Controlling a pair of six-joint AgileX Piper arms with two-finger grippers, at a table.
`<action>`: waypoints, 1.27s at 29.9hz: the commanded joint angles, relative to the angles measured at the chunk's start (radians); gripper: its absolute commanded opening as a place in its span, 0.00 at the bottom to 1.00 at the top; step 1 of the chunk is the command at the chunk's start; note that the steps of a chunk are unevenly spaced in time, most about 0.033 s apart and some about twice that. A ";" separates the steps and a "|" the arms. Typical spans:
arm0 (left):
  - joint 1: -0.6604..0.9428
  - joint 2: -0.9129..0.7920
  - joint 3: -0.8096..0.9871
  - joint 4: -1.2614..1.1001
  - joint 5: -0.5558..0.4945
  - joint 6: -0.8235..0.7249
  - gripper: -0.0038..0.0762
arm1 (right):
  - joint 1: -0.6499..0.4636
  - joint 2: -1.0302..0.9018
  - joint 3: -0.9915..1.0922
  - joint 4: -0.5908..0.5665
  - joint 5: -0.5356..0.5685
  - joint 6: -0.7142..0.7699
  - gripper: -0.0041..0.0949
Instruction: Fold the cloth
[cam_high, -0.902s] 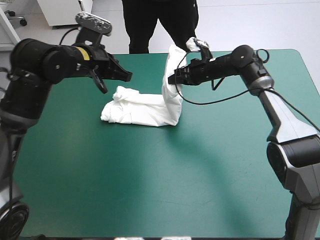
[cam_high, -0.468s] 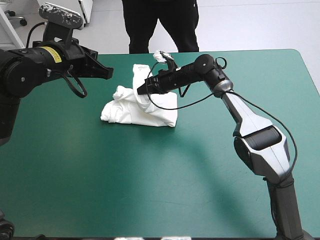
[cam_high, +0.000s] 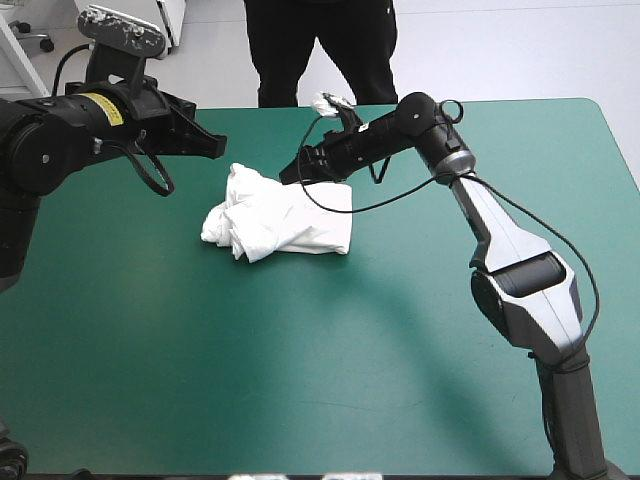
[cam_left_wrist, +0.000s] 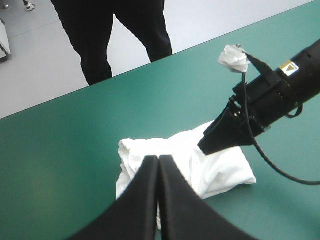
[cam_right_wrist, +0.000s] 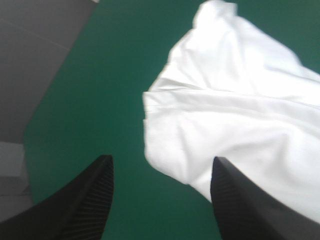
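The white T-shirt (cam_high: 285, 218) lies as a folded, rumpled bundle on the teal-green cover, left of the table's middle and toward the far edge. My right gripper (cam_high: 290, 177) hovers just over the bundle's far edge. In its own view the right gripper (cam_right_wrist: 162, 161) is open, with the T-shirt (cam_right_wrist: 240, 110) ahead of and under it and nothing between the fingers. My left gripper (cam_high: 214, 144) hangs raised to the left of the bundle, apart from it. Seen from its wrist, the left gripper (cam_left_wrist: 159, 161) is shut and empty, above the T-shirt (cam_left_wrist: 197, 167), with the right gripper (cam_left_wrist: 210, 144) beyond.
The table's far edge (cam_high: 480, 101) runs close behind both grippers. A broad stretch of teal-green cover (cam_high: 300, 360) lies between the bundle and the near edge, and more (cam_high: 560, 170) to the right.
Earlier my right gripper held part of the T-shirt up. It carried it left over the rest, let go and opened; the shirt dropped into a bundle. The left arm drew back left.
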 joint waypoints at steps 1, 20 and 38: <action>-0.001 -0.042 -0.025 -0.008 0.034 -0.010 0.04 | -0.043 -0.102 -0.039 -0.109 0.019 0.081 0.60; -0.001 -0.055 -0.025 0.006 0.034 -0.008 0.04 | -0.057 -0.062 0.136 -0.315 0.019 0.177 0.64; -0.001 -0.057 -0.025 0.006 0.034 -0.006 0.04 | -0.054 0.081 0.136 -0.206 0.016 0.151 0.24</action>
